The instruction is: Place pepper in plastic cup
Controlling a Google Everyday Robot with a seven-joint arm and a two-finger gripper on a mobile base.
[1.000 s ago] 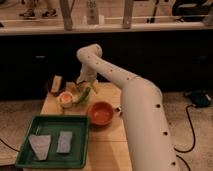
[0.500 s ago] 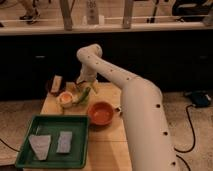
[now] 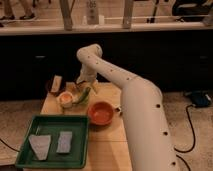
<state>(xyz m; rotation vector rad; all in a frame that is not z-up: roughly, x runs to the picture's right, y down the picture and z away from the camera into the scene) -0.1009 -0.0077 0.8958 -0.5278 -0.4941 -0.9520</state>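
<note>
Centre of frame: the gripper (image 3: 83,83) hangs over the far side of the wooden table (image 3: 106,146), just above the upper end of the pepper (image 3: 84,95). Whether it is open, closed or gripping cannot be told. The pepper's long axis runs diagonally, upper right to lower left, and its lower end is touching or just beside the plastic cup (image 3: 65,99) at its left. An orange bowl (image 3: 101,113) sits at lower right of the pepper and a green tray (image 3: 52,127) at lower left. Behind the table are a dark counter front and a speckled floor.
</note>
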